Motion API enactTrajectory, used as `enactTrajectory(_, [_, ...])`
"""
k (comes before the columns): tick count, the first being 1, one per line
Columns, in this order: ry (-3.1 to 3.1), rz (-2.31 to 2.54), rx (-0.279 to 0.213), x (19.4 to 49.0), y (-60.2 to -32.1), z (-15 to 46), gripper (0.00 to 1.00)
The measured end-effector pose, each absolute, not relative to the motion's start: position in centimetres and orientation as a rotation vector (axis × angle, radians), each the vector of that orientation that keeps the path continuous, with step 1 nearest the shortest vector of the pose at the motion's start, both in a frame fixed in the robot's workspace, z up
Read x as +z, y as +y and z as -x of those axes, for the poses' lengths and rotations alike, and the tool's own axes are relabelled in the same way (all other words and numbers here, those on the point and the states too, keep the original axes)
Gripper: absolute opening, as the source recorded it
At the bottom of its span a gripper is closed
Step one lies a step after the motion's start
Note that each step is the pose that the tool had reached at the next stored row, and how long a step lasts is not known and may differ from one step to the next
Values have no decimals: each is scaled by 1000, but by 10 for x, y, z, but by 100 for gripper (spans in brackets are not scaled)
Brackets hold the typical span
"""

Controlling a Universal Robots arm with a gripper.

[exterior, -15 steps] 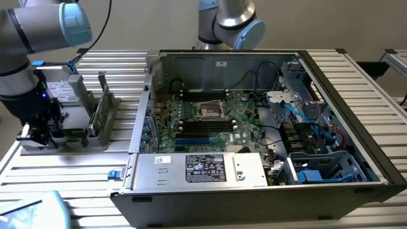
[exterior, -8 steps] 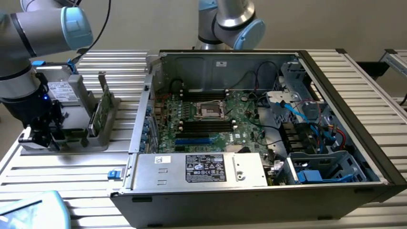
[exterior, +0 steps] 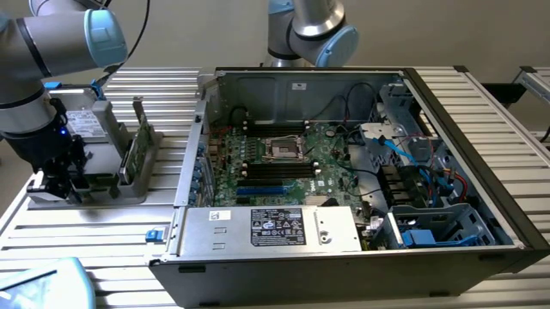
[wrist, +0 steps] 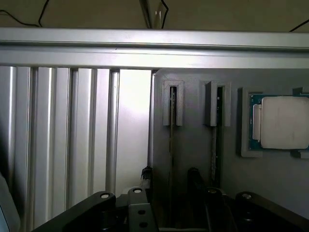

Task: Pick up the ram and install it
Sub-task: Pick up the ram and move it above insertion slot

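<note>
Gripper [wrist: 169,176] low over the grey holder [wrist: 193,137], which sits on the slatted table [exterior: 86,232] to the exterior view's left of the open computer case [exterior: 468,122]. Fingers [wrist: 146,175] part open, one on each side of the ram [wrist: 171,145], not touching it as far as can be seen. Ram stands on its long edge in a narrow slot of the holder, seen edge-on from the wrist as a thin dark line. My guess is the slot keeps it upright so both flat faces are free for a pinch from above. A second slot [wrist: 217,104] just beside it seems to hold another thin board, outside the fingers. Square silver processor chip [wrist: 285,128] lies flat in its own recess further along the same holder, well clear of the fingers. A wider green card [exterior: 131,154] stands upright at the holder's far side. Inside the case, the motherboard [exterior: 301,183] lies face up, its dark memory slots [exterior: 273,168] near the middle. Nothing lifted yet; ram not installed.
</note>
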State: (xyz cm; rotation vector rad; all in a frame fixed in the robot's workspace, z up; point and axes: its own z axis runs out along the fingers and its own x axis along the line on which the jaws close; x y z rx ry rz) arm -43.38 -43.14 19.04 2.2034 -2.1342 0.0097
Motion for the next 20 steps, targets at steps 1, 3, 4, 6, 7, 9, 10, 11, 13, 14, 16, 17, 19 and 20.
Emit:
enactTrajectory(1, [-2135, -2203, 9, 190, -431, 434, 42])
enactTrajectory(3, [-2136, -2203, 8, 190, -431, 434, 42])
enactTrajectory(4, [-2137, -2204, 7, 190, -431, 434, 42])
enactTrajectory(6, [-2137, -2204, 6, 190, -431, 434, 42])
enactTrajectory(7, [-2137, -2204, 6, 190, -431, 434, 42])
enactTrajectory(9, [-2137, -2204, 6, 190, -431, 434, 42])
enactTrajectory(10, [-2137, -2204, 6, 190, -431, 434, 42])
enactTrajectory(11, [-2137, -2204, 6, 190, -431, 434, 42])
enactTrajectory(13, [-2137, -2204, 6, 190, -431, 434, 44])
enactTrajectory(14, [-2137, -2204, 6, 190, -431, 434, 50])
enactTrajectory(16, [-2137, -2204, 6, 190, -431, 434, 56])
enactTrajectory(17, [-2137, -2204, 6, 190, -431, 434, 56])
enactTrajectory(19, [-2137, -2204, 6, 190, -431, 434, 56])
enactTrajectory(20, [-2137, -2204, 6, 190, -431, 434, 56])
